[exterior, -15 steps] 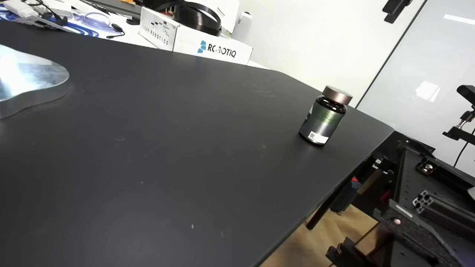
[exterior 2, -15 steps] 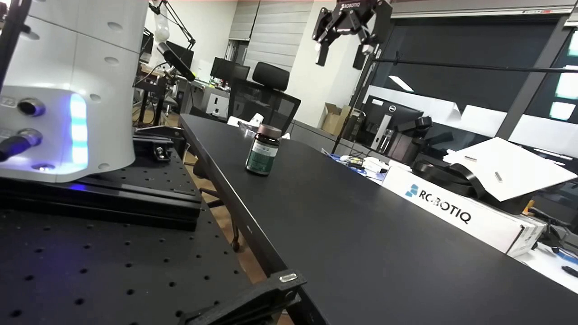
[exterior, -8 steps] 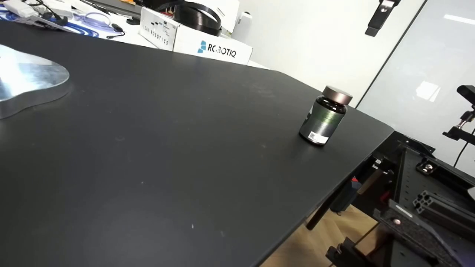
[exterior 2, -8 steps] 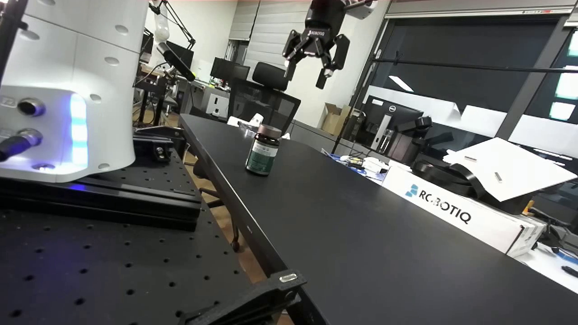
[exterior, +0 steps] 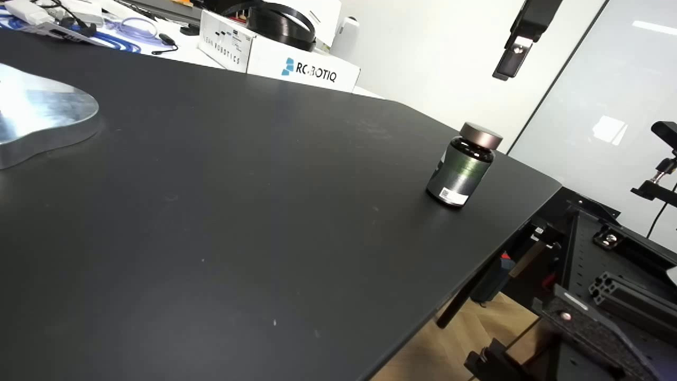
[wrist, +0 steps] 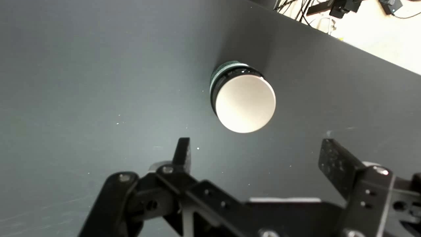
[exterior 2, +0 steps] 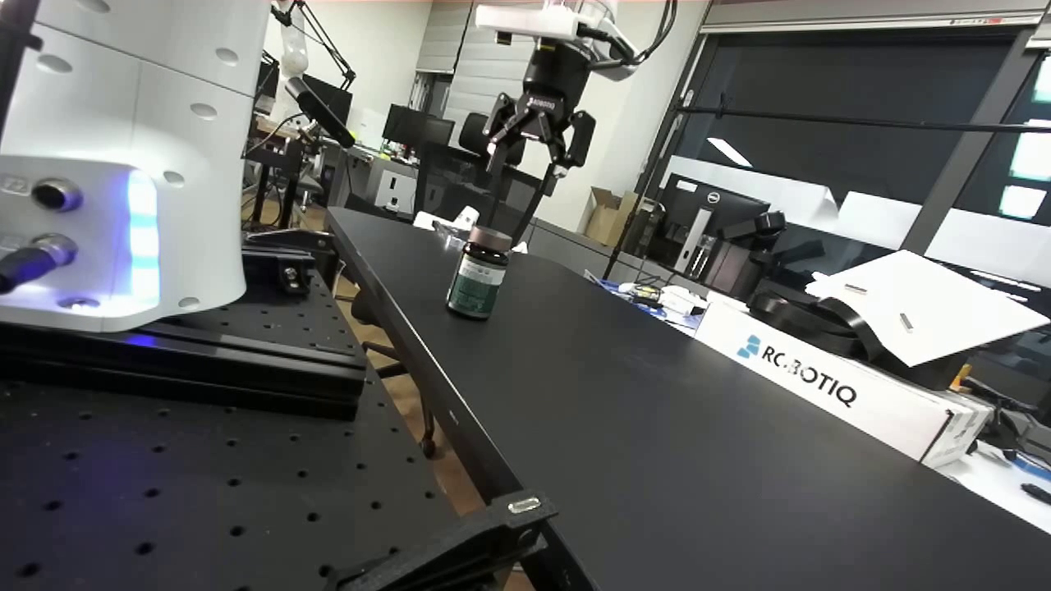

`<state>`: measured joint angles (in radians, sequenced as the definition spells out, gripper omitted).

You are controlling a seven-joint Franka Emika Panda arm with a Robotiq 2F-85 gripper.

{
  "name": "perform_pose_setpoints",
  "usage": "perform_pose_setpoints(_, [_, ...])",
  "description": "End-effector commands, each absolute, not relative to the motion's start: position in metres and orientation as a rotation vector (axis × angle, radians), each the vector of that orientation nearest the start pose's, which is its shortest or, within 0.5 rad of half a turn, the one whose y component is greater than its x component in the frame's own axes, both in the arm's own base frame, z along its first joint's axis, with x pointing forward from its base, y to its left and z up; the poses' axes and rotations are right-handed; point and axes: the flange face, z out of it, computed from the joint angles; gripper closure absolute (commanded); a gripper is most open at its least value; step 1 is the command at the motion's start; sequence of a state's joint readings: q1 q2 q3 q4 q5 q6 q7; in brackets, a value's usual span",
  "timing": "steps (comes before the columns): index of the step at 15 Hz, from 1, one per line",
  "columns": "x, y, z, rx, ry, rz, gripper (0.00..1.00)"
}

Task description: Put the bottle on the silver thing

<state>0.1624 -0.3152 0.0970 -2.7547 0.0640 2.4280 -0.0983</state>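
The bottle, a small dark jar with a brownish cap and green label, stands upright on the black table in both exterior views (exterior: 460,172) (exterior 2: 476,283). The wrist view looks down on its pale-lit cap (wrist: 246,103). The silver thing (exterior: 53,108), a flat shiny metal piece with a rounded edge, lies at the left edge of an exterior view, partly cut off; it is out of view elsewhere. My gripper (exterior 2: 507,217) is open and empty, fingers down, above the bottle and apart from it. In the wrist view the cap is just ahead of the wide-spread fingertips (wrist: 256,149).
The black table (exterior: 254,211) has an edge close to the bottle. A white Robotiq box (exterior: 304,69) with black items on it stands beyond the table's far edge, near cables (exterior: 121,39). The robot's white base (exterior 2: 139,164) and a perforated black plate (exterior 2: 205,484) sit beside the table.
My gripper has come down and across toward the bottle, staying open. The bottle and the silver thing have not moved.
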Motion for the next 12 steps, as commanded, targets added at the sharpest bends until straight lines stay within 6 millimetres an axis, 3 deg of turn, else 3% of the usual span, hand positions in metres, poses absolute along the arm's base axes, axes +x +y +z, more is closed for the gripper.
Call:
perform_pose_setpoints(1, [0.364, 0.104, 0.294, -3.101, -0.461, 0.022, 0.0])
perform_pose_setpoints(12, [0.364, 0.102, 0.252, -3.113, -0.471, 0.097, 0.0])
